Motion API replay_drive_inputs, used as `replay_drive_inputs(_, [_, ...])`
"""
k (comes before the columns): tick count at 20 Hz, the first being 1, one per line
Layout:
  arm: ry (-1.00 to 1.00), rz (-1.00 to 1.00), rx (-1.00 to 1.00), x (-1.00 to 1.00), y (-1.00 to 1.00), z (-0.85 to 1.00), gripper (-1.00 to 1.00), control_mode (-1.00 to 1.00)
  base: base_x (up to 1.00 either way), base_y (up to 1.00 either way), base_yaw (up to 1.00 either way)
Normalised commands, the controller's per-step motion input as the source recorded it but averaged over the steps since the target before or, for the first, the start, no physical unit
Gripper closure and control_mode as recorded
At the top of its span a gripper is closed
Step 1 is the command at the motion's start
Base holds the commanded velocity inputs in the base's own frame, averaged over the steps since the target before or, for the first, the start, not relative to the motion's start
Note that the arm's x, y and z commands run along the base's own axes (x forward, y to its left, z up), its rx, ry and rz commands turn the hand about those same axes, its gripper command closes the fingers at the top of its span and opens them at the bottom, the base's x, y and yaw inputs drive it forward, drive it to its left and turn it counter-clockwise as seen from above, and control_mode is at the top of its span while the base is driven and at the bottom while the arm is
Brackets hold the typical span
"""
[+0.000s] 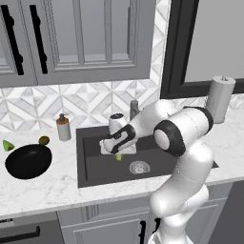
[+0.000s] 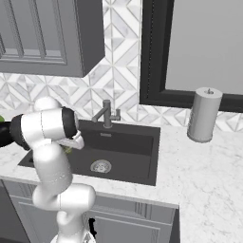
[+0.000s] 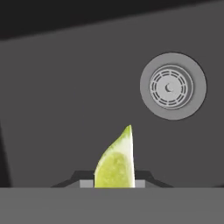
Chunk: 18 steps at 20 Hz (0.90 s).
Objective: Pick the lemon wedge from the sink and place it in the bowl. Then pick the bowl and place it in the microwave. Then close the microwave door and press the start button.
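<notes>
Lemon wedge (image 3: pixel 116 162) pinched in hand (image 1: pixel 118 154), above sink (image 1: pixel 95 167).

Hand narrowed on wedge, fingers either side of it in hand view, pointed tip up. Wedge visible as small yellow-green speck under hand in left base view, clear of basin floor, just left of and above round silver drain (image 1: pixel 139 167). Drain up and right of wedge in hand view. Faucet (image 2: pixel 106 114) at back rim of sink. Black bowl (image 1: pixel 28 161) on surface, well left of sink; brighter green wedge (image 1: pixel 7 145) and olive-brown fruit (image 1: pixel 44 140) just behind bowl. Soap bottle (image 1: pixel 63 127) near sink's back left corner. Paper towel roll (image 2: pixel 204 114) right of sink, well apart.
</notes>
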Motion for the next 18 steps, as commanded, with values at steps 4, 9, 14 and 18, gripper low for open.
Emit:
replay_drive_inputs(4, [0.00,0.00,0.08,-0.24,0.00,1.00,1.00,-1.00,0.00,0.00,0.00])
replay_drive_inputs(9, [0.00,0.00,0.13,-0.20,0.04,1.00,1.00,-1.00,0.00,0.00,0.00])
replay_drive_inputs(14, [0.00,0.00,0.12,-0.08,0.23,1.00,1.00,-1.00,0.00,0.00,0.00])
replay_drive_inputs(18, [0.04,0.01,0.11,-0.02,0.44,1.00,1.00,-1.00,0.00,0.00,0.00])
